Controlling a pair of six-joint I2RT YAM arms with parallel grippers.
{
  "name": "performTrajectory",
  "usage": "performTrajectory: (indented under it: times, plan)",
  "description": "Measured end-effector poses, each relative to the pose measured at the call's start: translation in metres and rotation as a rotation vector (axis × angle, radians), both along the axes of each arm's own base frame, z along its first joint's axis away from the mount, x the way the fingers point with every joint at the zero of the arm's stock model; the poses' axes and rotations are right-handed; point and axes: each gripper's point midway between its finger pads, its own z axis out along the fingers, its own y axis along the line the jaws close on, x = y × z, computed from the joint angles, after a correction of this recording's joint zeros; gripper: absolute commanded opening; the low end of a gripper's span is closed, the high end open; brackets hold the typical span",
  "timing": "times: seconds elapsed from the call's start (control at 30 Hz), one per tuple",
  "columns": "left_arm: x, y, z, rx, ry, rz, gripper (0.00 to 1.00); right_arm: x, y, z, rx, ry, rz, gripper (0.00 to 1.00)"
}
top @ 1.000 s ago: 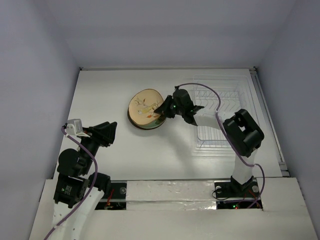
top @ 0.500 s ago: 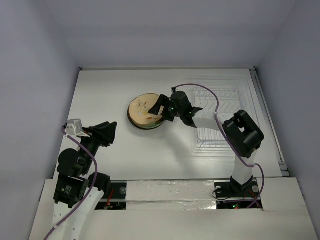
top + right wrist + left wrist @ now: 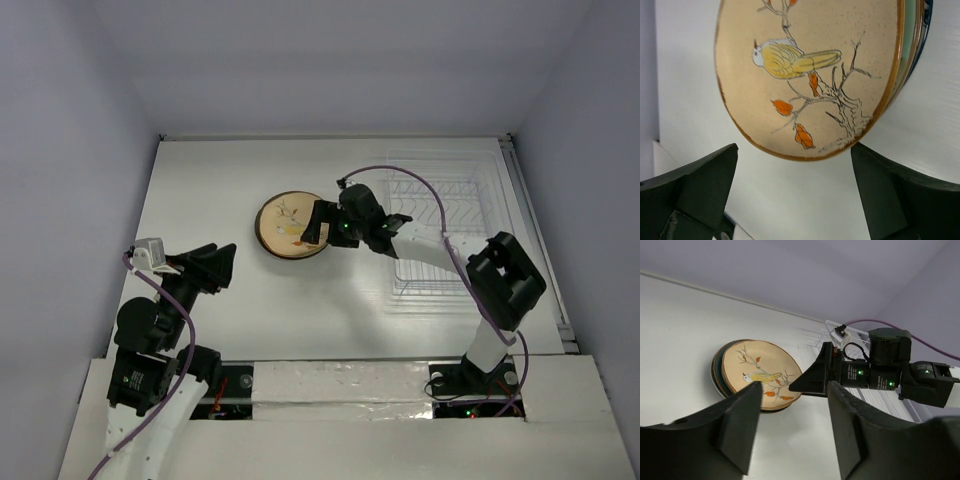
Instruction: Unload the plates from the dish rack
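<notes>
With the round tan bird plate (image 3: 282,222) lying on the pile (image 3: 716,375), the put-down step looks done, and the wide-open right hand (image 3: 315,224), holding nothing, should next back away gently.

Right wrist view: the tan plate (image 3: 805,75) is cut off by the upper edge. The plates beneath it (image 3: 912,50) show only as thin rim slivers at upper right, too few to count. The right pincer's fingers (image 3: 700,190) run off the lower corners. Left wrist view: the left pincer's fingers (image 3: 735,425) are dark, blurred and cropped at the bottom, and the right arm (image 3: 880,372) hides most of the dish rack (image 3: 832,331). Top view: the rack's wire is too faint to count tines
</notes>
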Motion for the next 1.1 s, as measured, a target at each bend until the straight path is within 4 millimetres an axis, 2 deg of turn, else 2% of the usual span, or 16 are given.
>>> performTrajectory:
  times: [0.23,0.33,0.43,0.47,0.53,0.57,0.67,0.73,0.77,0.83,0.87,0.9,0.93,0.97,1.0,1.1]
  plan:
    - [0.0,0.0,0.0,0.0,0.0,0.0,0.71,-0.009,-0.006,-0.005,-0.065,-0.013,0.049,1.0]
    - [0.0,0.0,0.0,0.0,0.0,0.0,0.79,-0.014,-0.011,0.011,-0.058,-0.053,0.055,1.0]
    - [0.0,0.0,0.0,0.0,0.0,-0.002,0.86,-0.022,-0.024,0.044,-0.036,-0.124,0.046,0.95]
    - [0.0,0.0,0.0,0.0,-0.001,-0.002,0.87,-0.025,-0.031,0.06,-0.025,-0.158,0.039,0.8]
    - [-0.001,-0.001,0.0,0.001,-0.001,-0.005,0.91,-0.03,-0.042,0.091,0.003,-0.234,0.024,0.39]
    - [-0.001,-0.001,0.0,0.002,-0.002,-0.008,0.92,-0.033,-0.049,0.105,0.014,-0.271,0.008,0.01]
    - [-0.003,-0.001,0.002,0.002,-0.013,-0.011,0.94,-0.049,-0.083,0.15,0.067,-0.396,-0.071,0.0]
    - [-0.004,-0.001,0.003,0.002,-0.018,-0.01,0.96,-0.065,-0.114,0.176,0.106,-0.478,-0.133,0.0]
    - [-0.004,-0.001,0.003,0.003,-0.019,-0.011,0.97,-0.077,-0.135,0.196,0.145,-0.546,-0.18,0.13]
    - [-0.004,-0.001,0.003,0.003,-0.018,-0.01,0.99,-0.097,-0.171,0.233,0.22,-0.66,-0.264,0.3]
    - [-0.004,0.0,0.003,0.004,-0.019,-0.009,0.99,-0.107,-0.189,0.247,0.255,-0.711,-0.311,0.55]
    - [-0.003,0.0,0.003,0.005,-0.019,-0.007,0.99,-0.117,-0.208,0.261,0.298,-0.758,-0.361,0.7]
    - [-0.003,0.0,0.003,0.006,-0.018,-0.006,0.99,-0.128,-0.228,0.273,0.341,-0.807,-0.411,0.92]
    - [-0.003,0.001,0.002,0.008,-0.017,-0.004,0.99,-0.136,-0.245,0.279,0.379,-0.836,-0.463,1.0]
    - [-0.002,0.001,0.002,0.01,-0.014,-0.003,0.99,-0.141,-0.258,0.281,0.401,-0.86,-0.506,1.0]
    - [0.001,0.0,-0.001,0.017,-0.003,-0.002,0.99,-0.14,-0.277,0.259,0.398,-0.852,-0.6,1.0]
